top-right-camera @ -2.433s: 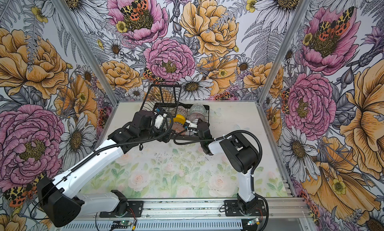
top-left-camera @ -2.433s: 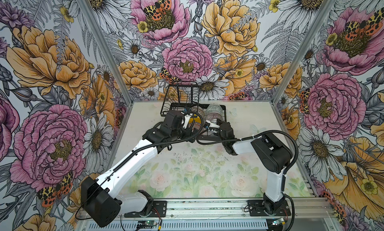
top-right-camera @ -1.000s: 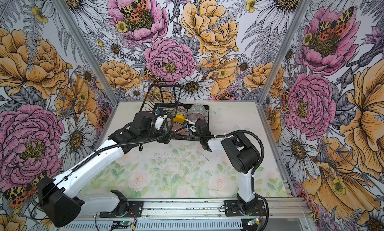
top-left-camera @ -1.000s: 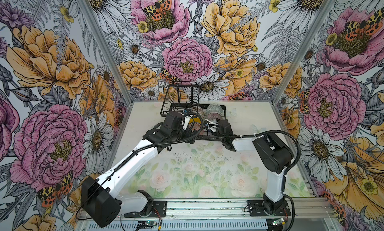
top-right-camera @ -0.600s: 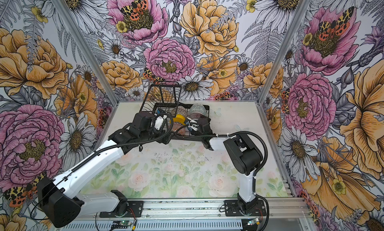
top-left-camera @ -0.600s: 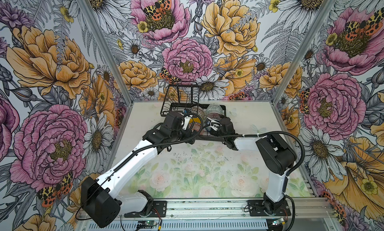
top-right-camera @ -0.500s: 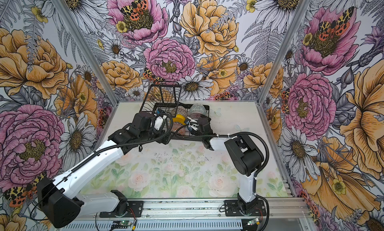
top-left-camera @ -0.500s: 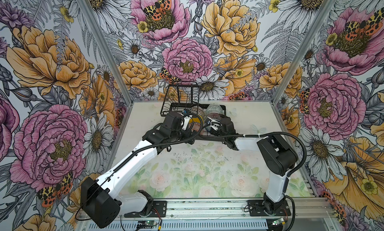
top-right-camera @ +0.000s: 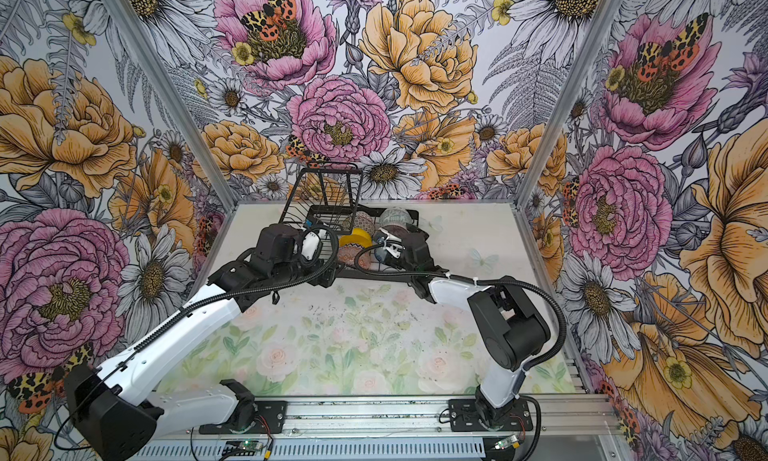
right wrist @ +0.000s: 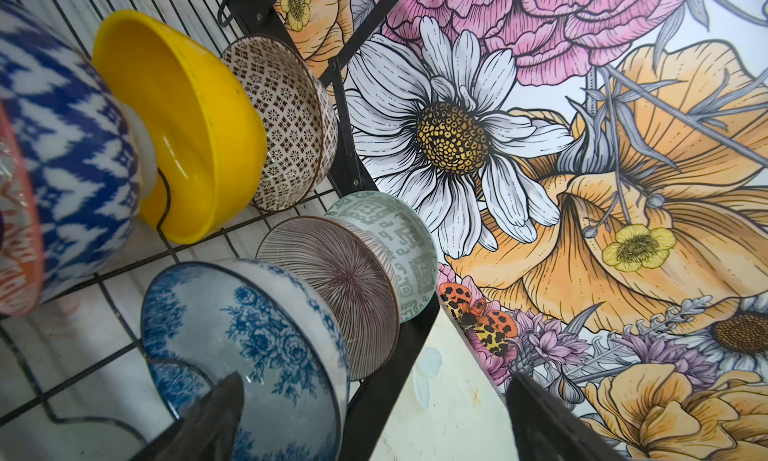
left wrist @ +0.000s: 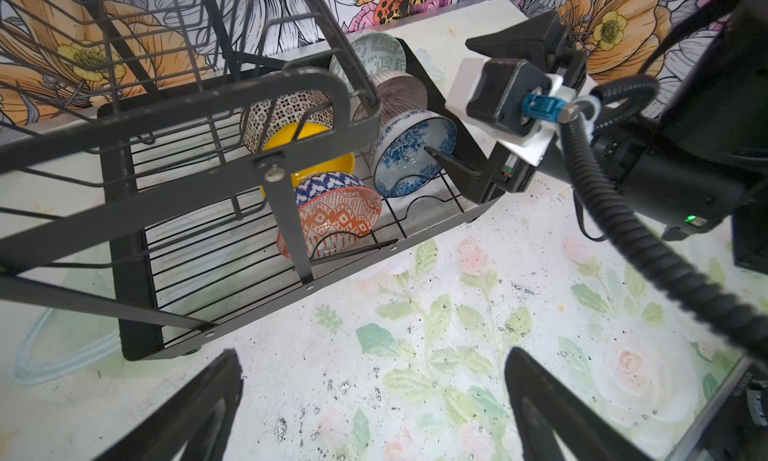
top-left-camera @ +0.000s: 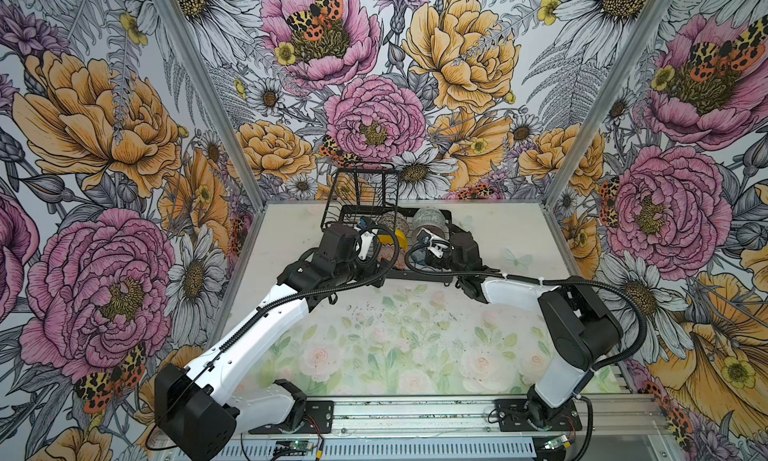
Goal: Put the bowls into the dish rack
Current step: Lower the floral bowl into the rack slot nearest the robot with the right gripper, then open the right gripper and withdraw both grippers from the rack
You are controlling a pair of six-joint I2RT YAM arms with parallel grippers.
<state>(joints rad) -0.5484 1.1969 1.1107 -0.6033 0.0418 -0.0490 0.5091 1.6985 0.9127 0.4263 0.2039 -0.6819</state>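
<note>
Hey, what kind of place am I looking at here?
Likely a robot test booth, not a real kitchen: two arms bolted to a metal rail, floral printed walls closing in a small table, and a dish rack holding bowls.

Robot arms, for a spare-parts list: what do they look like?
Left arm and right arm: white link shells, black joints and bases. A black corrugated cable runs along each. Fingers are black, tapered. Right wrist camera: white and black, blue plug.

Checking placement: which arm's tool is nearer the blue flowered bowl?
Right. The right tool straddles the rim of the blue flowered bowl in the rack, open; the left tool hangs open over the table outside the rack, clear of it.
</note>
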